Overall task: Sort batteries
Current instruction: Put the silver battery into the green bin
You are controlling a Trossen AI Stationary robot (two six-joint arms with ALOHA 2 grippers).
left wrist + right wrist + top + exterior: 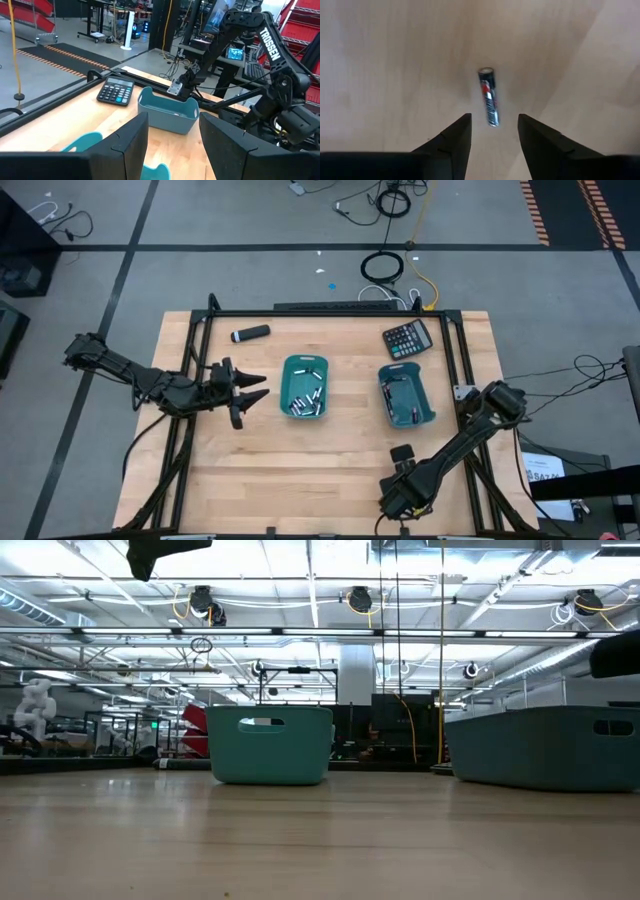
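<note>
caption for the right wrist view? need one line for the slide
Right tool, fingers apart, poised over a single dark battery lying on the bare wooden table.

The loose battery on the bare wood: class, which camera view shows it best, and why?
The right wrist view: the battery lies alone on the table, just ahead of the right gripper, whose fingers stand apart around its near end. The high view hides it under that arm; the low and left wrist views do not show it.
</note>
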